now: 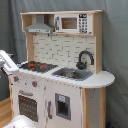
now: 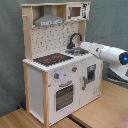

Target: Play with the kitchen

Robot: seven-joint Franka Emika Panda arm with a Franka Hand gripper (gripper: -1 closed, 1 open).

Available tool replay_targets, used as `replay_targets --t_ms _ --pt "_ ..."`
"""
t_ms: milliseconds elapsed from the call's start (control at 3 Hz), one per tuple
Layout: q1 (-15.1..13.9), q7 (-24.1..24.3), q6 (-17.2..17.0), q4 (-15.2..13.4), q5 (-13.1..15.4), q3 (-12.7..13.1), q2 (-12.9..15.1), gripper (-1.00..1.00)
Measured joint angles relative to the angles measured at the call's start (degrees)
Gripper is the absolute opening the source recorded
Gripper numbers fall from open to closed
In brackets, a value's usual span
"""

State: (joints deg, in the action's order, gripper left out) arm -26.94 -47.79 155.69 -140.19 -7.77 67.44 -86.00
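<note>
Claw state can't really be told from either picture: the fingers are unclear. In the second exterior view only the arm [image 2: 107,53] is seen, a white tube with a blue ring, reaching in from the second exterior view's right, with its front end in front of the kitchen [image 2: 60,60] near the sink [image 2: 76,51]. In the first exterior view a white bit of the arm [image 1: 7,62] is caught at the first exterior view's left edge, just beside the stovetop [image 1: 36,65]. Whether anything is held or touched can't be made out.

The kitchen is parked on a wood floor [image 2: 100,107] in front of a grey curtain [image 1: 115,45], pretty much filling both exterior views.

Everything else, placed off the sink:
- the black faucet [image 1: 85,58] is curled up right behind it
- the black-red stovetop is set beside it on the same counter
- the pegboard [image 2: 57,36] is stood up behind both
- the hood [image 1: 39,26] is hung above the stovetop, with the microwave [image 1: 72,23] next to it on the top shelf
- the oven door [image 2: 64,95] is found under the stovetop, with knobs [image 2: 60,76] above it
- a smaller cupboard door [image 1: 63,106] is set below the sink

The arm's tip isn't blocked from the second exterior view by the kitchen itself.
</note>
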Motion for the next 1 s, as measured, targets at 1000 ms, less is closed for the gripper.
replay_targets --t_ms 1000 --pt "-2.77 11.24 -13.48 5.81 0.0 -6.62 0.54 1.0"
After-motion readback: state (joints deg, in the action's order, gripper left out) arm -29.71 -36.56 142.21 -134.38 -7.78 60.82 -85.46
